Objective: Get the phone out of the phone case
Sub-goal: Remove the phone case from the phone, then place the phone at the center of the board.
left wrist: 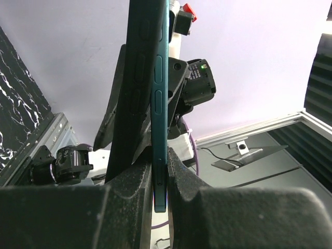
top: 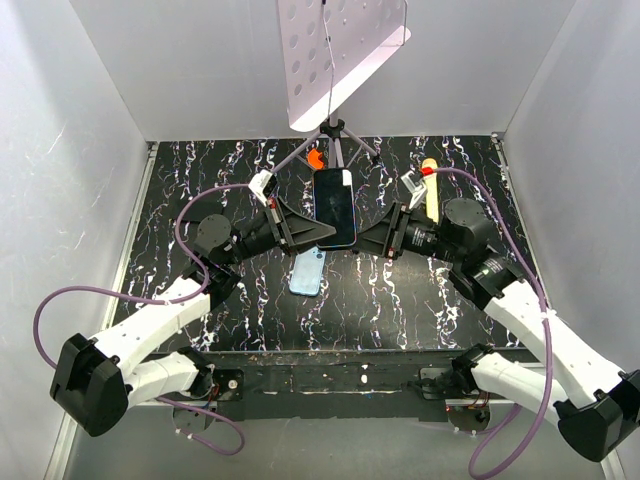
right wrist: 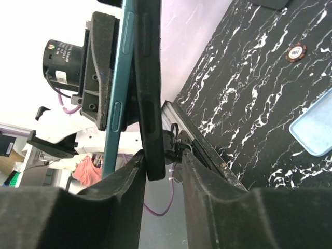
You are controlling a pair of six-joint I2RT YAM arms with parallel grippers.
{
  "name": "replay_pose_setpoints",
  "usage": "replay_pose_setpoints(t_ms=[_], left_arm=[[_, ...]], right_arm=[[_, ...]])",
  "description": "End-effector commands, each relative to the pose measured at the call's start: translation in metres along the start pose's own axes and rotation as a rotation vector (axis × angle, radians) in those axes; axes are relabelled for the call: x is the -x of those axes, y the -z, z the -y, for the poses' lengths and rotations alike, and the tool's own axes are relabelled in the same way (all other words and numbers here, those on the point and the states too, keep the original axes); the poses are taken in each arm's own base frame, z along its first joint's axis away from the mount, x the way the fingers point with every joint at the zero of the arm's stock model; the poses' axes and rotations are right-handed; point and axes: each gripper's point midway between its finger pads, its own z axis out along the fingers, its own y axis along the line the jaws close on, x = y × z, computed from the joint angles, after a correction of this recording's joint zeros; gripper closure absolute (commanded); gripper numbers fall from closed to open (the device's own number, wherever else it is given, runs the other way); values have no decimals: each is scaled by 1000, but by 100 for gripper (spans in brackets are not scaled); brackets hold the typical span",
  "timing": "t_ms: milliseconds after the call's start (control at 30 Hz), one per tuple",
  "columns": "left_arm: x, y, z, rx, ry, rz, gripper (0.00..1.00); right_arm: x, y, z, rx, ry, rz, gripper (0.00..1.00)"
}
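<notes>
Phone aloft, blue item on the table

Your left gripper (left wrist: 160,174) is clamped on the teal edge of the phone (top: 334,205) and holds it in the air between the arms, which leaves the other side free to work. Another item, light blue, lies flat on the table (top: 200,180) just nearer the bases. It sits apart from the phone and shows no screen. A black slab (right wrist: 150,93) with moulded button bumps splays off the phone at one end; it is the phone case. Your right gripper (right wrist: 162,168) straddles that slab's edge with its fingers partly apart and a gap on one side, likely placed to peel it away.
</notes>
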Motion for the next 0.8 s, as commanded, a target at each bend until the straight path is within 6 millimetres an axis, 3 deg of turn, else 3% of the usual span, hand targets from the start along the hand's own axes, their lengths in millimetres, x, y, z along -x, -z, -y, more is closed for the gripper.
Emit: replay_pose_setpoints(t_ms=[0, 67, 133, 167, 200, 233, 300, 400, 600, 700, 767], left_arm=[[4, 2, 25, -92, -30, 22, 100], [4, 2, 24, -98, -13, 22, 100], [3, 2, 24, -106, 4, 16, 100], [2, 2, 23, -105, 14, 9, 100], [1, 2, 22, -104, 19, 3, 100], [1, 2, 21, -99, 20, 0, 100], [-2, 4, 16, -74, 25, -6, 100], [-6, 8, 2, -25, 49, -12, 100], [-3, 16, -24, 64, 43, 22, 100], [20, 26, -47, 192, -21, 100, 100], [48, 37, -60, 276, -78, 196, 100]], right_arm=[[15, -7, -23, 93, 59, 48, 66], [13, -13, -23, 114, 61, 35, 77], [13, -19, -17, 108, 59, 34, 98], [14, -21, -10, 84, 51, 43, 99], [25, -20, 6, -22, 42, 110, 99], [21, -11, 53, -284, -31, 127, 99], [27, 27, 115, -697, -46, 200, 99], [33, 61, 154, -919, 25, 267, 99], [19, 75, 168, -873, -11, 242, 99], [20, 79, 152, -786, 7, 248, 99], [22, 84, 140, -755, 22, 263, 99]])
